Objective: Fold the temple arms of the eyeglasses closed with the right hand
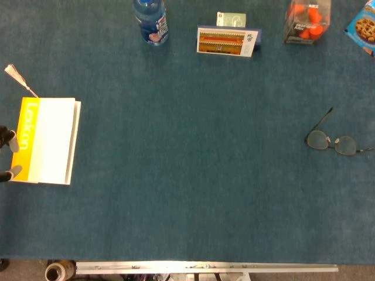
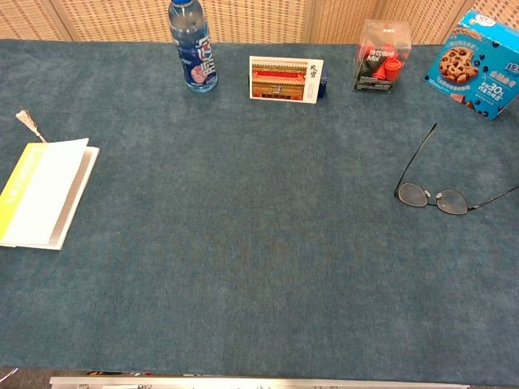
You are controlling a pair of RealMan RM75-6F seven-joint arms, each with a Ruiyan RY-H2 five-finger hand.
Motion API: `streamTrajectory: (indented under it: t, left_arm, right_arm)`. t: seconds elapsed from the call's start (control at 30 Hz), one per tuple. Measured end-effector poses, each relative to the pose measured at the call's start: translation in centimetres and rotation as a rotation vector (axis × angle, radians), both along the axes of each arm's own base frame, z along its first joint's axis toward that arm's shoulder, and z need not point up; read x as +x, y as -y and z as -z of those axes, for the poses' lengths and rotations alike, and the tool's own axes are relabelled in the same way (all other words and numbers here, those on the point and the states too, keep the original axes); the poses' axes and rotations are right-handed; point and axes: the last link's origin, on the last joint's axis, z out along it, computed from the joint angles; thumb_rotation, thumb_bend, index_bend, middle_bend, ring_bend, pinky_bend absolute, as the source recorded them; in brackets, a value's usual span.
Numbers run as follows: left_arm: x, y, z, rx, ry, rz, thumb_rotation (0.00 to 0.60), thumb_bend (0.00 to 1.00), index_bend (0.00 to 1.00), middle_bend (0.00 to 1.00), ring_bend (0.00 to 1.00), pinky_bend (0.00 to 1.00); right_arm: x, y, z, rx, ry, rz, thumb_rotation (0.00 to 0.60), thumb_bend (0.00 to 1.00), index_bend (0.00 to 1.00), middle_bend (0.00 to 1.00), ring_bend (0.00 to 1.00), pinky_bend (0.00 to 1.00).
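Only two fingertips of the left hand (image 1: 7,156) show beside the yellow book (image 1: 47,140) (its grip cannot be told), while the eyeglasses (image 2: 438,193) lie on the blue surface (image 2: 259,243), temples open, far right.

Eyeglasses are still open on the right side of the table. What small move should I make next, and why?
Probably bring the right robot hand into view above the eyeglasses. Neither view shows it, and both temple arms still stick out unfolded, one toward the back of the table, one toward its right edge. Only the fingertips of the left robot hand show, beside the yellow book.
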Motion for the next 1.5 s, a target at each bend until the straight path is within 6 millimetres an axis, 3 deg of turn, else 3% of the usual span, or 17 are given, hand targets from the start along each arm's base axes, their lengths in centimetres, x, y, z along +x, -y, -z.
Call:
streamTrajectory:
  t: [0.77,1.5]
  left_arm:
    - [-0.1,0.3,-0.3,-0.001,-0.002,-0.010,0.600,0.00,0.56,0.51,0.41,0.54]
    - [-0.7,0.6,-0.8,0.006,0.004,-0.023,0.600,0.00,0.56,0.51,0.41,0.53]
  right_arm:
    - [1.3,0.7,1.7,0.018,0.029,-0.046,0.600,0.52,0.27,0.24,0.12,0.30]
    - [2.8,1.6,4.9,0.065,0.027,-0.110,0.600,0.52,0.27,0.24,0.12,0.30]
